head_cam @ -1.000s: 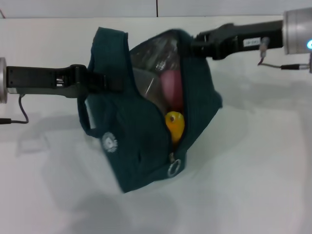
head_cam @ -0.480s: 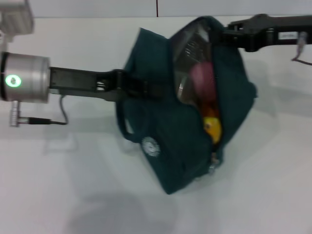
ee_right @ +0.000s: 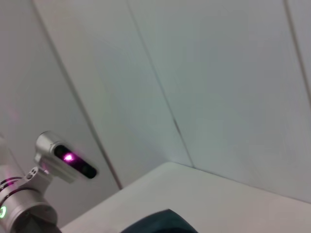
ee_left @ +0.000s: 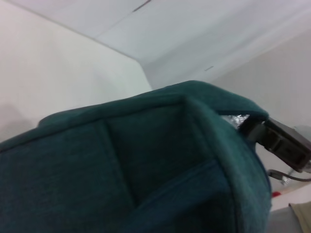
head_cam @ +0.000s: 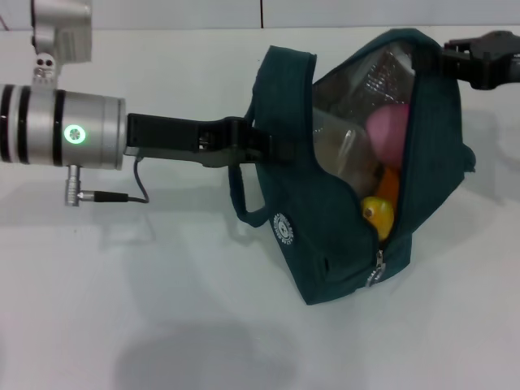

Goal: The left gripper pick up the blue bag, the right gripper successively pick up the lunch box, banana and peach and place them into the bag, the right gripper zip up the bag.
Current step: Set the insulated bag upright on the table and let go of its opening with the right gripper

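The blue bag [head_cam: 325, 244] hangs tilted above the white table, its mouth open toward the right. My left gripper [head_cam: 258, 146] is shut on the bag's left side near a handle loop. At the top right corner of the opening, my right gripper [head_cam: 448, 58] grips the rim. Inside, against the foil lining, I see the clear lunch box [head_cam: 341, 154], the pink peach [head_cam: 388, 130] and the banana [head_cam: 380, 210] below it. A zipper pull [head_cam: 376, 272] dangles at the low end of the opening. The left wrist view shows the bag's fabric [ee_left: 146, 170] and the right gripper [ee_left: 260, 132] at its rim.
The white table [head_cam: 162, 309] lies under the bag, with a pale wall behind it. The left arm's silver wrist [head_cam: 57, 130] and its cable reach in from the left. In the right wrist view only a sliver of the bag [ee_right: 160, 223] and the left arm [ee_right: 29, 199] show.
Both arms and the bag have shifted to the right together. The bag has tipped more upright, and the left arm's silver wrist has come further into the head view.
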`<state>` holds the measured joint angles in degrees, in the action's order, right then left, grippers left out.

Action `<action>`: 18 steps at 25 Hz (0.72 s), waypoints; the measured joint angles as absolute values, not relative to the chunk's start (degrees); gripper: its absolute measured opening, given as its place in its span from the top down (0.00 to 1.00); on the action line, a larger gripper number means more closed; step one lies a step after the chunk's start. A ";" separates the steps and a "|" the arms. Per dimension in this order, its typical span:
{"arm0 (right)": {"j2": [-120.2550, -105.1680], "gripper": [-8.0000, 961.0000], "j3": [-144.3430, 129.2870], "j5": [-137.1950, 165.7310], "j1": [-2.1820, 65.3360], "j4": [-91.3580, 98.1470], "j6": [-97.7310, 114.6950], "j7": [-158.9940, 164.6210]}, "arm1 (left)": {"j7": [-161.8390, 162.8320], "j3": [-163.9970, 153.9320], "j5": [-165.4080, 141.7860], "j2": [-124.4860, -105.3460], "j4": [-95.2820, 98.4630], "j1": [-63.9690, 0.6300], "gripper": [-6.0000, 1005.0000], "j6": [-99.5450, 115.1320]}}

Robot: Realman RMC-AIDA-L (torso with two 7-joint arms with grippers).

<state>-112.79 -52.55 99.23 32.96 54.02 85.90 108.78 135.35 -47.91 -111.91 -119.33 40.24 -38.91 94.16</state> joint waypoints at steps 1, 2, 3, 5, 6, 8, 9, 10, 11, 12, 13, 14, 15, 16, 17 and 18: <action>-112.76 0.91 -52.49 99.54 32.73 53.84 85.66 108.72 | 135.02 -47.93 -111.92 -119.31 39.29 -39.17 0.96 93.71; -112.76 0.92 -52.42 99.88 32.61 53.75 85.44 108.68 | 134.75 -47.94 -111.92 -119.32 38.83 -39.35 0.95 93.53; -112.83 0.92 -52.24 100.15 32.51 53.76 85.21 108.66 | 134.66 -47.96 -111.93 -119.34 38.63 -39.43 0.95 93.49; -113.05 0.93 -51.95 100.64 32.32 54.14 84.84 108.42 | 134.69 -47.98 -111.84 -119.38 38.51 -39.49 0.95 93.94; -113.04 0.94 -51.92 100.64 32.24 54.46 84.81 108.30 | 134.68 -47.98 -111.69 -119.39 38.55 -39.49 0.95 94.61; -112.84 0.95 -51.90 100.54 31.96 54.84 84.82 108.23 | 134.29 -47.81 -110.71 -119.35 38.79 -39.26 0.95 96.30; -112.67 0.95 -51.59 100.53 31.78 54.96 84.81 108.24 | 133.96 -47.63 -109.94 -119.24 38.91 -38.98 0.95 96.80; -112.55 0.95 -51.10 100.52 31.54 54.99 84.79 108.27 | 133.75 -47.41 -109.47 -119.03 38.92 -38.59 0.95 96.89; -112.48 0.95 -50.54 100.55 31.40 54.99 84.76 108.30 | 133.54 -46.96 -108.83 -118.69 38.93 -38.00 0.95 96.92; -112.47 0.95 -49.92 100.66 31.21 54.98 84.72 108.33 | 133.44 -46.40 -108.56 -118.38 38.87 -37.37 0.95 96.84; -112.47 0.95 -49.51 100.74 31.06 54.94 84.67 108.34 | 133.37 -45.47 -108.37 -118.15 38.74 -36.78 0.95 96.80; -112.47 0.95 -49.37 100.75 30.91 54.87 84.62 108.34 | 133.31 -44.43 -108.33 -117.94 38.66 -36.10 0.95 96.76; -112.46 0.95 -49.26 100.77 30.73 54.81 84.55 108.34 | 133.26 -43.17 -108.30 -117.77 38.65 -35.43 0.95 96.74; -112.42 0.95 -49.18 100.77 30.60 54.73 84.49 108.34 | 133.22 -42.39 -108.29 -117.73 38.69 -34.98 0.95 96.74; -112.38 0.95 -49.14 100.78 30.52 54.62 84.43 108.33 | 133.21 -41.82 -108.29 -117.68 38.78 -34.62 0.95 96.77; -112.34 0.95 -49.13 100.79 30.47 54.52 84.37 108.33 | 133.20 -41.31 -108.26 -117.60 38.86 -34.27 0.95 96.92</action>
<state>-112.34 -49.13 100.79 30.47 54.52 84.37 108.33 133.20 -41.31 -108.26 -117.60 38.86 -34.27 96.92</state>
